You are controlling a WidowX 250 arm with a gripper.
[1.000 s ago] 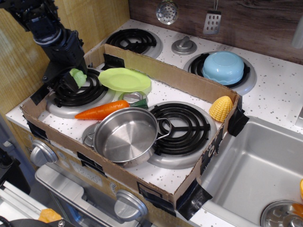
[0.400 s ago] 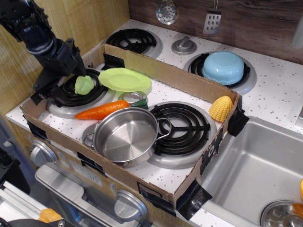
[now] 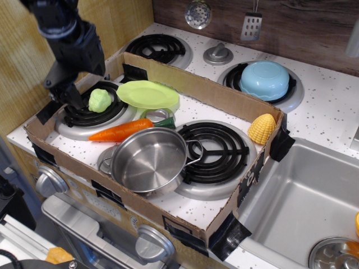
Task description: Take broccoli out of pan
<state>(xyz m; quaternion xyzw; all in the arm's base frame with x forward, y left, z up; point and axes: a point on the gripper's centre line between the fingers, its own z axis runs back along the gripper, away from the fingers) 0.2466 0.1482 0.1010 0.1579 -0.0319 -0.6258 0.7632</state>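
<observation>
The broccoli [image 3: 100, 100], a pale lime-green lumpy toy, lies on the black front-left burner [image 3: 84, 112], inside the cardboard box. The pan [image 3: 148, 161], a shiny steel pot with wire loop handles, stands empty at the front of the box, well to the right of the broccoli. My gripper [image 3: 66, 89] hangs from the black arm at the upper left. It is raised just left of the broccoli and holds nothing; its fingers look apart.
A low cardboard box wall [image 3: 202, 89] rings the front burners. Inside lie an orange carrot [image 3: 120, 130], a flat lime-green plate [image 3: 147, 93] and yellow corn [image 3: 261, 128]. A light blue bowl [image 3: 265, 79] sits on the back-right burner. A sink [image 3: 303, 202] is at the right.
The gripper let go of the broccoli on the front-left burner, then rose a little. The broccoli stays where it was set down.
</observation>
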